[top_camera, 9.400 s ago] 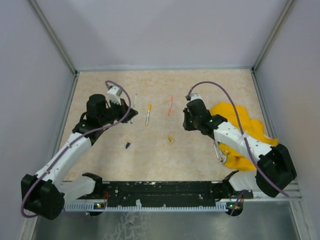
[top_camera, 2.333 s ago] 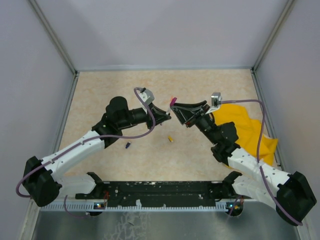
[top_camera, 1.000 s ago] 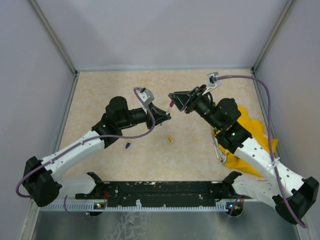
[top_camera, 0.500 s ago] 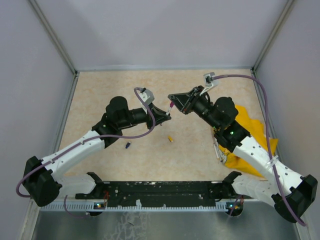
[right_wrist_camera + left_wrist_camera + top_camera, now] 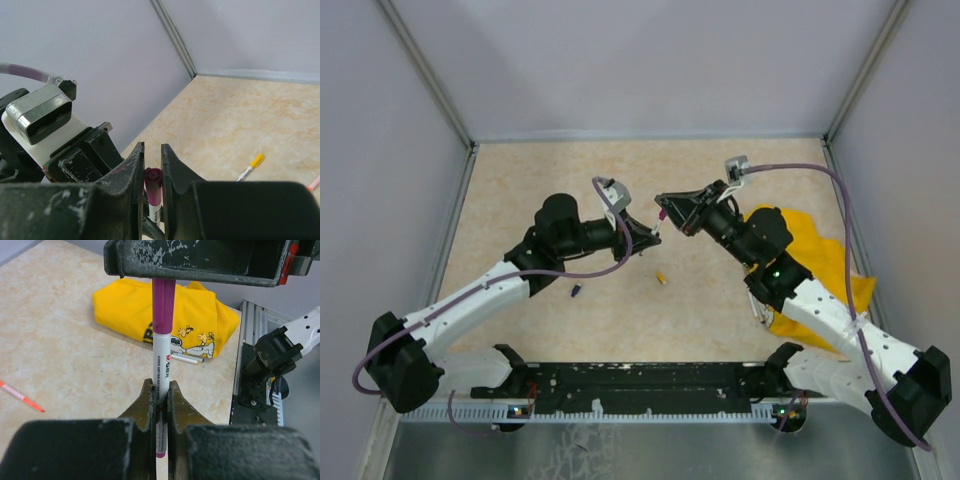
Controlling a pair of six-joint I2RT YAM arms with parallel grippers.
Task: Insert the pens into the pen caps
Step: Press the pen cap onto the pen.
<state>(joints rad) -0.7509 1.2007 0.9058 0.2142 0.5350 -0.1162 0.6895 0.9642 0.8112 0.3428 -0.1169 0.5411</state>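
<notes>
Aloft, far from beige worktop point(image 5: 540, 170) edges, left fingers point(image 5: 145, 402) clamp a thin white marker pen point(image 5: 161, 360), right fingers point(image 5: 131, 170) its purple plastic cap point(image 5: 163, 305).

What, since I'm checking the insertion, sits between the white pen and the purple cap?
Nothing visible. The purple cap, held by the right gripper, already sits over the tip of the white pen clamped by the left gripper.

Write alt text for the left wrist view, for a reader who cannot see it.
The left gripper clamps a white pen, whose far end carries a purple cap gripped by the right gripper. Behind them on the tan table lie a yellow cloth, two more pens beside it, and an orange-pink pen.
</notes>
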